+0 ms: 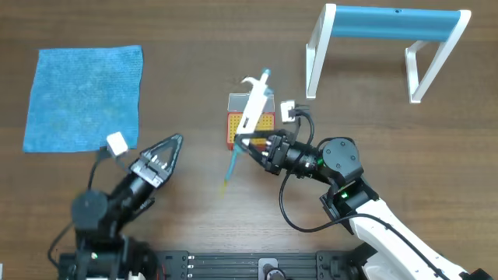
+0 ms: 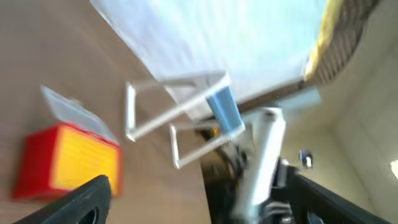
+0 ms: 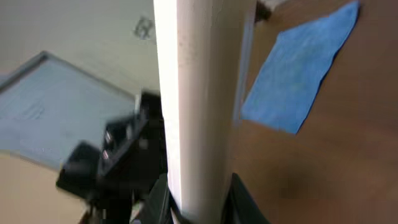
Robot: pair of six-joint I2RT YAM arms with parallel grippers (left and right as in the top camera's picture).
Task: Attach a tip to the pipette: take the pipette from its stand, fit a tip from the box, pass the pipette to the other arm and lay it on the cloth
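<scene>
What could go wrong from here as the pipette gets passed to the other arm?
The right jaws hold the pipette tilted, its thin tip pointing towards the table's front edge; a bump there could knock the tip off. The left jaws stand open but off to the side, so a misaligned grab might let the pipette slip.

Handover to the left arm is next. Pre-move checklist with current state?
1. Grip of right claw on pipette: ok, shut on the white body.
2. Fitted tip: ok, looks yellowish at the shaft's end.
3. Receiving left claw: ok, jaws spread, apart from the pipette.
4. Clearance from tip box: cannot tell, pipette and box overlap in the top view.
5. Drop-off cloth: ok, lies flat on the left arm's side.
</scene>
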